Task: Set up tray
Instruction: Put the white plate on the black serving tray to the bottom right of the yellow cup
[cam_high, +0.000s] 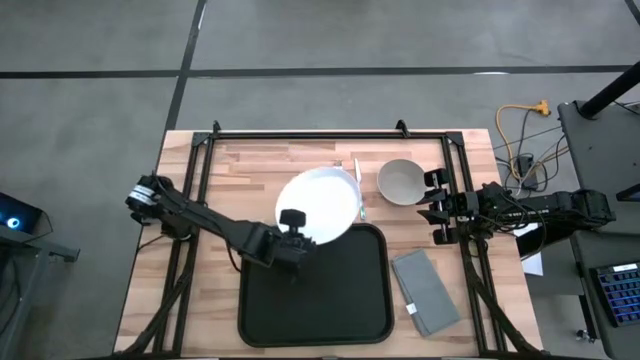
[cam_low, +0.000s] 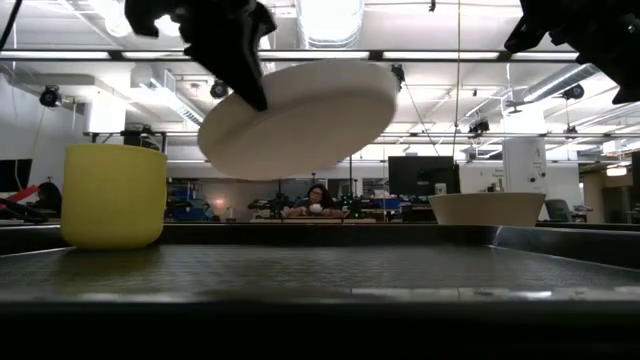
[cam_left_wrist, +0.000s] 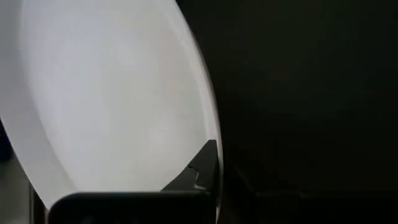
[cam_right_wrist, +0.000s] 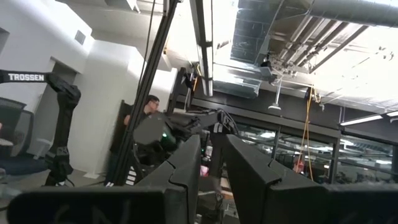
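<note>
Step in hand: plate transfer. Left gripper (cam_high: 293, 232) clamped on white plate (cam_high: 322, 203), held tilted above black tray's (cam_high: 314, 300) twelve-o'clock rim. Tray at table's six o'clock. Right gripper (cam_high: 436, 208) parted, empty, three o'clock. Next: lower plate level onto tray.

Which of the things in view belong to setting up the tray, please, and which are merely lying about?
Job in hand:
tray
white plate, held tilted in the air by the left gripper
bowl
grey napkin
yellow cup

Lying about:
cables beyond the table
right gripper, idle, open
</note>
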